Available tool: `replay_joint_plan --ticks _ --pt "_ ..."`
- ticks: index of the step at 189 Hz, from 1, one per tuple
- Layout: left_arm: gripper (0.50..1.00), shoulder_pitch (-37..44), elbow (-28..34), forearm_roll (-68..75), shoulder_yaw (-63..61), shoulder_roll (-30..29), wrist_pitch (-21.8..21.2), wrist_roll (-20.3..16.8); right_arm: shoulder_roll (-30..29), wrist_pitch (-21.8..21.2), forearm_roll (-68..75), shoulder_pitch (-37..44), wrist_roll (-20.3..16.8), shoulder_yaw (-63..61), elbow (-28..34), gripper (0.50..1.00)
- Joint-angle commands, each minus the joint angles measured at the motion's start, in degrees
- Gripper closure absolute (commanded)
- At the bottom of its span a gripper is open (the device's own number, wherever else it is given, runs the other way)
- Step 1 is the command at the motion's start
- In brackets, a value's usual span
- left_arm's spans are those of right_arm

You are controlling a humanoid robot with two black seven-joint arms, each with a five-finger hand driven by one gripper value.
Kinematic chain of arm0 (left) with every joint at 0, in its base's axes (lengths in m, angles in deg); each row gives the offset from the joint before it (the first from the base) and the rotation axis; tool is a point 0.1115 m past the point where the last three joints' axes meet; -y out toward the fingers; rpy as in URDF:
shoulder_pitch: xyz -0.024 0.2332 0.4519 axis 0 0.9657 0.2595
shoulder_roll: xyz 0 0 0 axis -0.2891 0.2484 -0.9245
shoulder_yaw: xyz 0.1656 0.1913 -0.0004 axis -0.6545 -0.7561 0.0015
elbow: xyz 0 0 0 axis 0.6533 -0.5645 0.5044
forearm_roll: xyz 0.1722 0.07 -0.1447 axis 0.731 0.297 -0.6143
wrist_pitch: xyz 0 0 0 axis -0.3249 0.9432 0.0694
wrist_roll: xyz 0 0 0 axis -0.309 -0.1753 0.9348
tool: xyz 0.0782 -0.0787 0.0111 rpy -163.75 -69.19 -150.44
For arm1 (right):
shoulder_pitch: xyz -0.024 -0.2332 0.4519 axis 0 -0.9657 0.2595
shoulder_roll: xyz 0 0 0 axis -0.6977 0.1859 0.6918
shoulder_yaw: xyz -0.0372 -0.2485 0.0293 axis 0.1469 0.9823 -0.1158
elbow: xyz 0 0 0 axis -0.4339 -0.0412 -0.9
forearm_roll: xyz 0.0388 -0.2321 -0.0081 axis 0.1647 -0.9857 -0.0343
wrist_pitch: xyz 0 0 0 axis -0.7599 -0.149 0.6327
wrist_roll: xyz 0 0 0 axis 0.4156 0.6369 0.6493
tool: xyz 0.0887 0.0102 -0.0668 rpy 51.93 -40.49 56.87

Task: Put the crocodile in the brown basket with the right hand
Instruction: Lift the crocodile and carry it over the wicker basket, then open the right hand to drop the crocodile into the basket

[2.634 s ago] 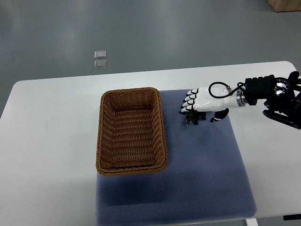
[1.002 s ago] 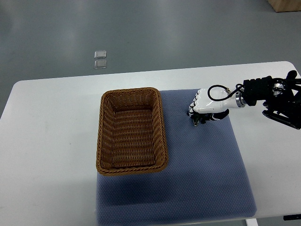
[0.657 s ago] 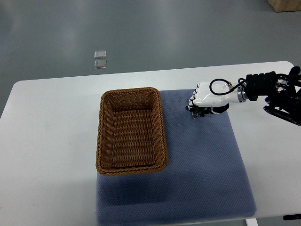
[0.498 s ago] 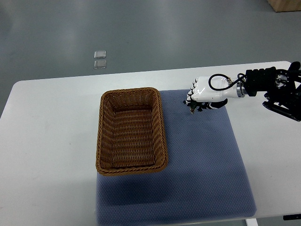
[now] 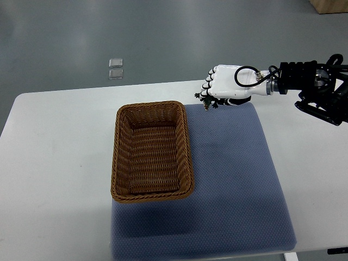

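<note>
White-shelled and glossy, the right hand (image 5: 227,84) reaches in from the picture's right edge in this steep view from above. Its fingers are curled around a small dark green crocodile (image 5: 207,101), whose legs poke out below the knuckles. Hand and toy are over the far edge of a blue-grey mat (image 5: 234,179), near the far right corner of the brown wicker basket (image 5: 152,104), which lies partly on the mat's left side on a white bench (image 5: 60,163)
</note>
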Motion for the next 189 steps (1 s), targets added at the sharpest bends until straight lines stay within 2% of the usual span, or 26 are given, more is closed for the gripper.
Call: replay_joint_plan --ticks 1,74,98,135,141,142,147,160,162,163,181,189 --pt "0.500 0.00 0.00 0.00 0.00 0.00 0.00 0.00 -2.66 0.82 0.12 0.30 0.01 -0.91 0.66 1.000" --pt "0.500 0.00 0.00 0.00 0.00 0.00 0.00 0.00 -5.39 0.82 0.73 1.53 0.01 -1.70 14.64 1.000" --pt "0.500 0.00 0.00 0.00 0.00 0.00 0.00 0.00 -8.02 0.82 0.65 0.83 0.01 -1.44 15.17 1.000" --pt "0.500 0.00 0.00 0.00 0.00 0.00 0.00 0.00 -8.64 0.82 0.12 -0.58 0.01 -0.73 15.08 1.000" --pt "0.500 0.00 0.00 0.00 0.00 0.00 0.00 0.00 -8.55 0.82 0.12 -0.67 0.01 -0.73 14.99 0.944" --pt "0.500 0.00 0.00 0.00 0.00 0.00 0.00 0.00 -8.55 0.82 0.12 -0.67 0.01 -0.73 14.90 0.922" --pt "0.500 0.00 0.00 0.00 0.00 0.00 0.00 0.00 -8.55 0.82 0.12 -0.75 0.01 -0.73 14.73 0.887" --pt "0.500 0.00 0.00 0.00 0.00 0.00 0.00 0.00 -8.38 0.82 0.12 -0.93 0.01 -0.73 14.37 0.722" --pt "0.500 0.00 0.00 0.00 0.00 0.00 0.00 0.00 -8.38 0.82 0.12 -0.93 0.01 -0.73 14.37 0.722" --pt "0.500 0.00 0.00 0.00 0.00 0.00 0.00 0.00 -8.29 0.82 0.12 -1.02 0.01 -0.73 14.29 0.705" --pt "0.500 0.00 0.00 0.00 0.00 0.00 0.00 0.00 -8.20 0.82 0.03 -1.46 0.01 -0.82 13.32 0.607" --pt "0.500 0.00 0.00 0.00 0.00 0.00 0.00 0.00 -8.11 0.82 0.12 -1.55 0.01 -0.82 13.14 0.597"
